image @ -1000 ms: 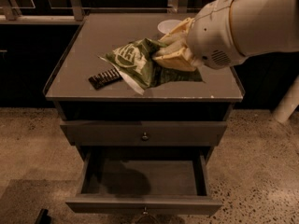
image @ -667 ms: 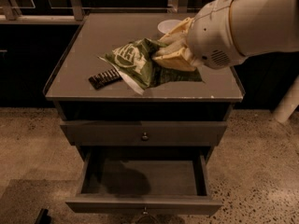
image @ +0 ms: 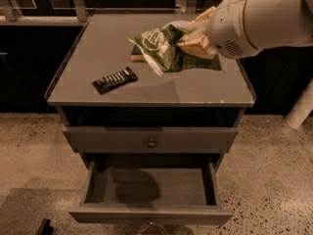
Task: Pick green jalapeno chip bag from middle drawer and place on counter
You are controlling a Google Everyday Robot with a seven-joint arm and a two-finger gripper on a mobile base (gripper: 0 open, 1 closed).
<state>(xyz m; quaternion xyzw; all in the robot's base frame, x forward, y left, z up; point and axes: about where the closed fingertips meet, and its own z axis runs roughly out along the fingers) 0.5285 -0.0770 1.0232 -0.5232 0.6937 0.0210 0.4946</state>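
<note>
The green jalapeno chip bag (image: 159,50) is crumpled and hangs well above the back right part of the counter (image: 98,48), casting a shadow on it. My gripper (image: 194,44) comes in from the right on the white arm and is shut on the bag's right side. The middle drawer (image: 151,187) stands pulled open below, and its inside shows nothing but a shadow.
A dark striped snack bar (image: 115,80) lies on the counter's front left. A bit of yellow sponge (image: 136,58) peeks out behind the bag. A closed drawer with a round knob (image: 152,143) sits above the open one. Speckled floor surrounds the cabinet.
My gripper and the bag have moved right and toward the back of the counter. The snack bar and the drawers have not moved.
</note>
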